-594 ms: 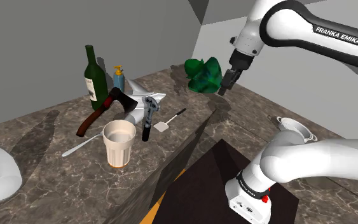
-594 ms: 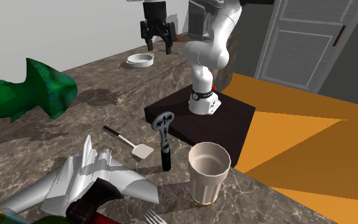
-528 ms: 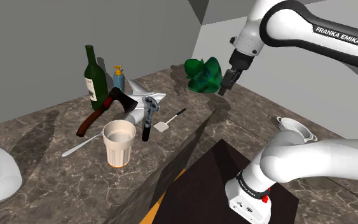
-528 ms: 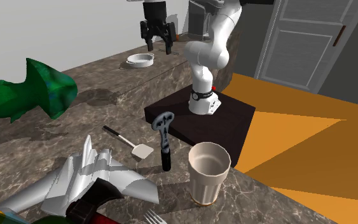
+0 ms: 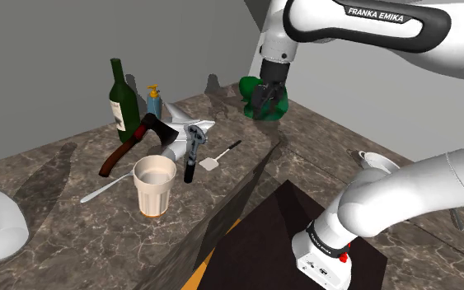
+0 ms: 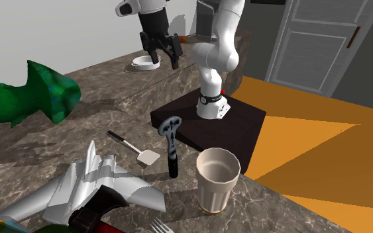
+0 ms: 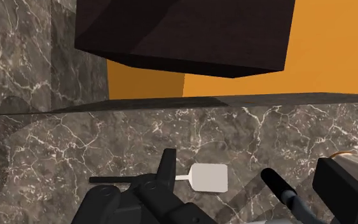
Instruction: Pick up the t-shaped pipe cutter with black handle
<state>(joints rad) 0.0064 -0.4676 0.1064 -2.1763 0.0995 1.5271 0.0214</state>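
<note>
The claw (image 5: 262,105) hangs before a green object (image 5: 246,86), well apart from the pipe cutter (image 5: 191,153).

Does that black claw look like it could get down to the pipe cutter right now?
Probably yes: the open claw hangs above the counter, and the pipe cutter lies uncovered; the cup and spatula sit close but apart.

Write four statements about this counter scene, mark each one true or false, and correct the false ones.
1. The pipe cutter lies flat on the counter between the cup and the white spatula. True.
2. The gripper is shut on the pipe cutter. False: it is open and empty, up in the air away from the cutter.
3. The cup lies on its side. False: it stands upright.
4. A dark green bottle stands upright on the counter. True.
</note>
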